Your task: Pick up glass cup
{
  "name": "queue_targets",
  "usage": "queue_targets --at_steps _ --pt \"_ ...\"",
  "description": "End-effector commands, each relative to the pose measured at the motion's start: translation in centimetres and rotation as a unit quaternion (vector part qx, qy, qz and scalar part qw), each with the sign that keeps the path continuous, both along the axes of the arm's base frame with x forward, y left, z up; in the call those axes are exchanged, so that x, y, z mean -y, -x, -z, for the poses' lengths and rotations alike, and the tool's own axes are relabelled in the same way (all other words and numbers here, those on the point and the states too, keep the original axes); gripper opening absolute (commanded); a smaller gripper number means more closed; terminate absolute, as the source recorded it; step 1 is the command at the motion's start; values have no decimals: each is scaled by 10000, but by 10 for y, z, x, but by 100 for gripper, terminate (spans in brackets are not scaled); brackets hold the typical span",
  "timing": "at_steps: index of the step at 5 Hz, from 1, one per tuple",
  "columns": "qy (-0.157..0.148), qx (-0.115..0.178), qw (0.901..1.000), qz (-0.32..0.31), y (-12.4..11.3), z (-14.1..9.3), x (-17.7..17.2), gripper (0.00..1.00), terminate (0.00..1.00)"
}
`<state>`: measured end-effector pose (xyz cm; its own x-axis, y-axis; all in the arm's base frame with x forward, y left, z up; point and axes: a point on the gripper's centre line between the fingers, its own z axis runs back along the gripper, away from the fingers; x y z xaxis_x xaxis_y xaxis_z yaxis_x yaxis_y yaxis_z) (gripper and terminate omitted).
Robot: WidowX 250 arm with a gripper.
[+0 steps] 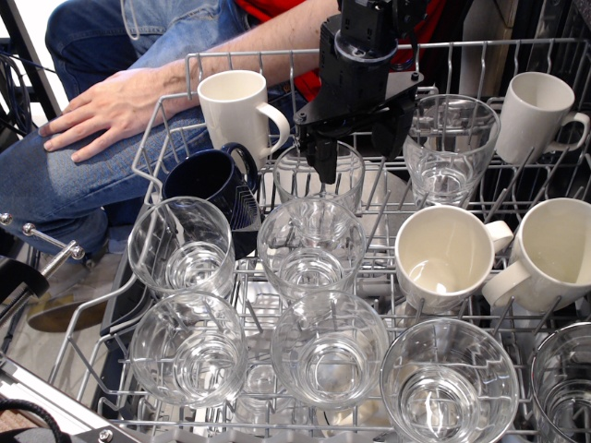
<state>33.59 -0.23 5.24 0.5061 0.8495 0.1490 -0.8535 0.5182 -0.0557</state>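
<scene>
Several clear glass cups stand upright in a wire dish rack (166,120). My black gripper (360,152) hangs over the back middle glass cup (319,189). Its left finger (323,159) dips inside that cup's rim, and its right finger (395,134) is outside, to the right of the rim. The jaws stand apart, straddling the cup's right wall without visibly pressing on it. Other glass cups stand just in front (311,245), at left (180,245), back right (452,148), and along the front row (330,351).
A dark navy mug (211,183) lies tilted left of the gripper. White mugs stand at the back left (236,109), back right (540,109) and right (448,258). A person's hand (111,106) rests on a knee beyond the rack's left edge.
</scene>
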Motion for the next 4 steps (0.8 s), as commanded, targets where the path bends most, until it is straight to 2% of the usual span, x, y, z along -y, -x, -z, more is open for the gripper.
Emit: queue_targets --at_steps 1,4 --pt "0 0 10000 0 0 0 0 100 0" --pt "143 232 9994 -206 -16 43 2 100 0"
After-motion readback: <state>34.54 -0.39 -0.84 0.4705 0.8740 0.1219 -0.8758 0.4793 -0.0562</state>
